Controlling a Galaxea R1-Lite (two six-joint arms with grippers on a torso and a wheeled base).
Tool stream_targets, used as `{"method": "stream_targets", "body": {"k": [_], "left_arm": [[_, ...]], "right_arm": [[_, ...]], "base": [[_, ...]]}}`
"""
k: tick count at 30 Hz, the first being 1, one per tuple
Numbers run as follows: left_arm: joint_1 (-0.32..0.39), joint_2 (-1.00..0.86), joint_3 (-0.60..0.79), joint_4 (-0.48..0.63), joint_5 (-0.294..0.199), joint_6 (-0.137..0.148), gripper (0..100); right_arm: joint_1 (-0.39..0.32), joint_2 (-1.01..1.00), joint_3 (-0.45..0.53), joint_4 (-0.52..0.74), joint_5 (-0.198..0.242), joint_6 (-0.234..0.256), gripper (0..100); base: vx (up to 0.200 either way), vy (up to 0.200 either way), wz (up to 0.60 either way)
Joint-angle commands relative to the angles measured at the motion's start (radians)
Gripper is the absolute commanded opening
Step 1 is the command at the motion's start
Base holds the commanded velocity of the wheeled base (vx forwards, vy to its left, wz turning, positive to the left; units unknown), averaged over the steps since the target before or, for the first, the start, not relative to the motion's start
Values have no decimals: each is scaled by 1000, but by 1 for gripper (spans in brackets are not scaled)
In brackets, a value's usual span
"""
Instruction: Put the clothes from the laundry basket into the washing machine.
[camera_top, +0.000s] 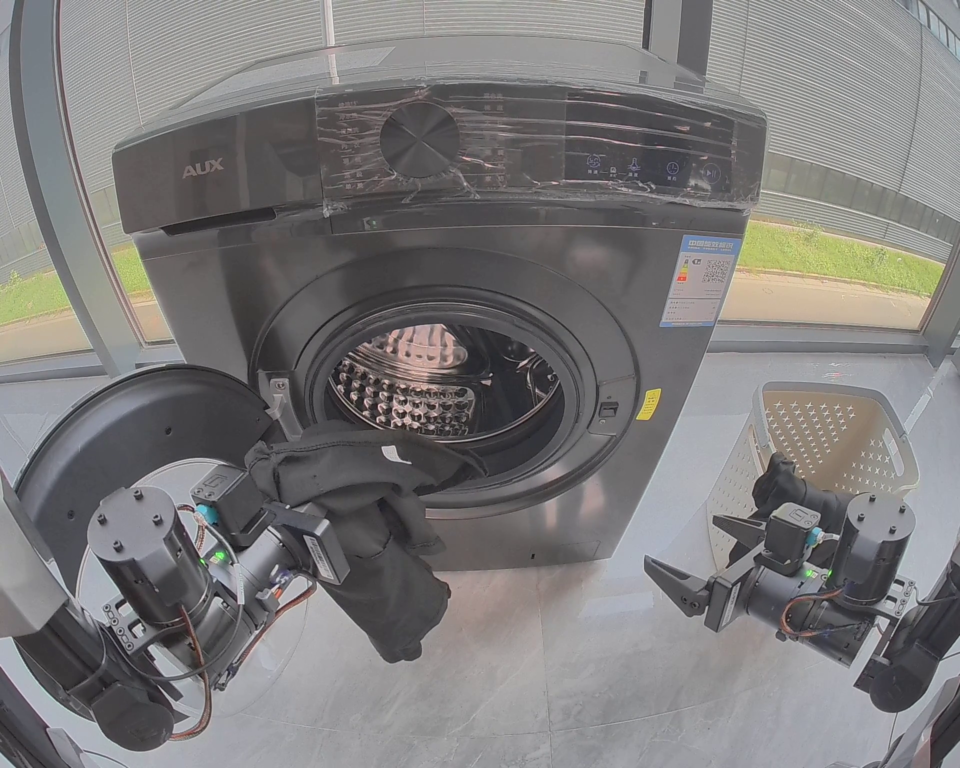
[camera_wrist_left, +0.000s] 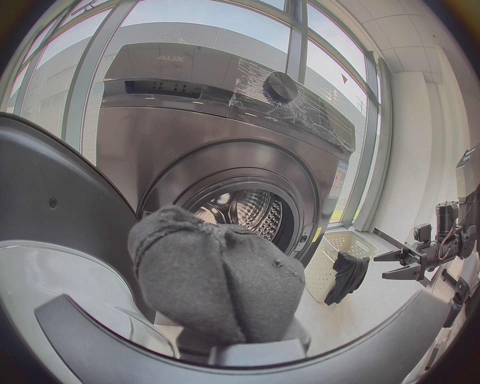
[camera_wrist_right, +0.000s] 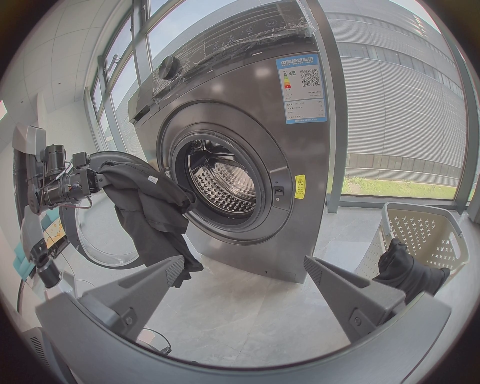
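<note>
**Holding a dark garment (camera_top: 375, 520) before the open washing machine (camera_top: 640, 280)**

The left end effector (camera_wrist_right: 97, 179) is clamped on the upper end of the dark garment, just in front of the machine's opening and on its left side. The cloth covers its fingers in the left wrist view. From the grip, a short fold of the garment runs sideways toward the opening and lies against the lower lip of the porthole. The fold is not inside the drum (camera_top: 420, 390). The main length hangs below the grip. Its long axis runs close to vertical, leaning slightly to the robot's right, and the free end points down at the floor (camera_top: 580, 660). Whether that end touches the floor cannot be determined.

The door (camera_top: 130, 430) is swung fully open to the left of the opening, beside the left arm. The drum's perforated metal wall is exposed.

The right end effector (camera_top: 685, 545) hovers low over the floor to the right of the machine. Its fingers are spread wide and nothing is between them. It points toward the machine's lower front.

The laundry basket (camera_top: 890, 440) stands on the floor to the right of the machine, just behind the right arm. A second dark garment (camera_top: 790, 485) is draped over its near rim, with part hanging down the outside wall.
</note>
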Motion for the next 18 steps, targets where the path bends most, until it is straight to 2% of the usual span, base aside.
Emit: {"method": "stream_targets", "body": {"k": [1,18], "left_arm": [[1,8,-1,-1,6,5,0],[-8,33,12,-1,13,-3,0]], "right_arm": [[1,0,0,1,0,0,100],[0,0,-26,-5,-16,1,100]], "base": [[0,0,0],[0,0,0]]}}
